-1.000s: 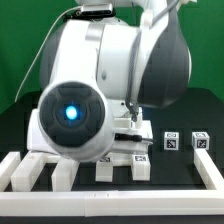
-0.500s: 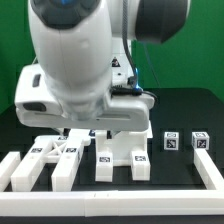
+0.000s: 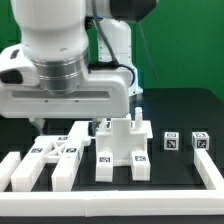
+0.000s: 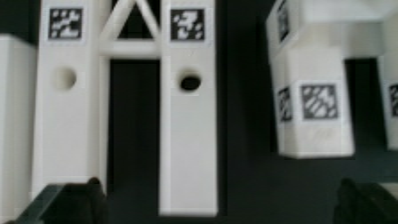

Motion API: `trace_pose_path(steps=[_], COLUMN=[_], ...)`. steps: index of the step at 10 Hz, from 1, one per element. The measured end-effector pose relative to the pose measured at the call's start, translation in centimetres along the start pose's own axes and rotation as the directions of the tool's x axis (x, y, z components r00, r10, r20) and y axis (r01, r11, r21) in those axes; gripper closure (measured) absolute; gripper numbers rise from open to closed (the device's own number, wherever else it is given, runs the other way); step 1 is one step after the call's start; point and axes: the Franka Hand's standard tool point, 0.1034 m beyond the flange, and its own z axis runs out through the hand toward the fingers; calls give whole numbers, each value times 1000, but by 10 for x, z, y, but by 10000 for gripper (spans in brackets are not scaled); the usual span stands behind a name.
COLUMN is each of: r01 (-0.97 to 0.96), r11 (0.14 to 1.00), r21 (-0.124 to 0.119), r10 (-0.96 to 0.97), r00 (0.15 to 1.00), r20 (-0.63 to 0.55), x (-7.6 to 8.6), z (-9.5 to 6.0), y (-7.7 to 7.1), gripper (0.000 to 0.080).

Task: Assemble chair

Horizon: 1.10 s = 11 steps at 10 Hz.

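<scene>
The chair's white tagged pieces lie on the black table. In the exterior view a ladder-like frame of bars [image 3: 52,155] lies at the left, a blocky piece [image 3: 120,147] in the middle, and two small cubes [image 3: 172,142] [image 3: 201,141] at the right. In the wrist view my gripper [image 4: 222,206] is open and empty above the frame's two long bars [image 4: 189,110] [image 4: 50,100], each with a hole and a tag. Its dark fingertips [image 4: 71,205] show at both corners. The blocky piece [image 4: 320,100] lies beside the bars. My fingertips show just below the arm in the exterior view.
Low white border rails run along the front [image 3: 110,192], the left [image 3: 10,170] and the right [image 3: 210,172] of the table. The large white arm [image 3: 65,90] fills the upper left of the exterior view, above the frame.
The arm has turned and swung toward the exterior view's left and upward. The middle piece and the frame, earlier partly hidden behind it, now show. No piece has moved.
</scene>
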Motion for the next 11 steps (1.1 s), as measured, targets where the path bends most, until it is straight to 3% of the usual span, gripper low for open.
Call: trace_pose_path(steps=[3,5,6,7,10,11], r01=[-12,-13,21,17,16,13], r11=[1000,1000,1000,999,999,1000], r21=[-25,-25,-9,38,37,19], r10=[7,7,-22,-11,-11,-10], r00=[977,978,982,989,991,985], r20=[-212,-209,-188,-147,-134,-174], x=[0,-1,-6,-14,-17,-16], z=[1,3,9,19,35,44], y=[4,4,9,20,21,20], gripper=[150,150,150,150,150,150])
